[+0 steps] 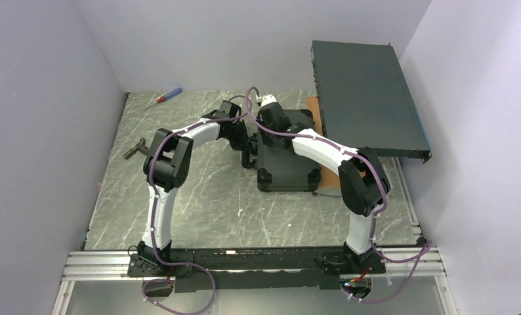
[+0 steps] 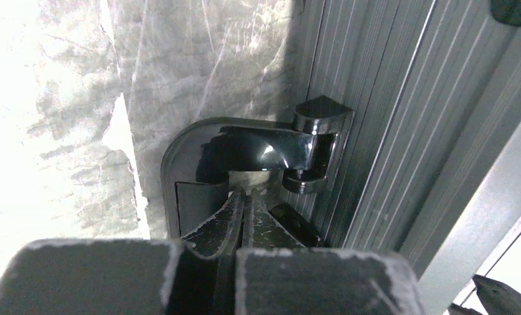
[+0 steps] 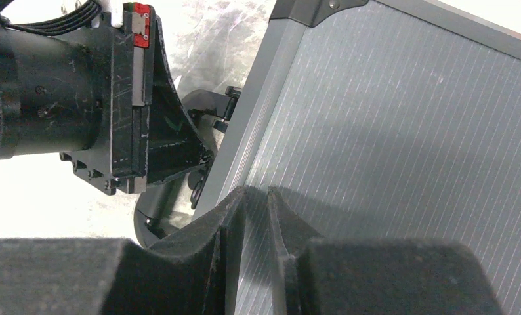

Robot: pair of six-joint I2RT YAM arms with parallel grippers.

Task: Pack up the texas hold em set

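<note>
Red label [image 3: 140,33] on the left gripper [image 2: 243,197], print too small to read. Closed case [image 1: 284,167] flat at mid-table; left gripper pinched together at its handle [image 2: 258,147], right gripper [image 3: 254,193] drawn in on nothing, over the ribbed lid [image 3: 389,131]. Rack box [image 1: 369,98] just beside the case at far right, screwdriver [image 1: 166,97] well apart at far left.

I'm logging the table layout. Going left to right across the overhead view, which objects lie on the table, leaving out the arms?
small dark tool → red-and-blue screwdriver → dark grey case → large flat rack box
</note>
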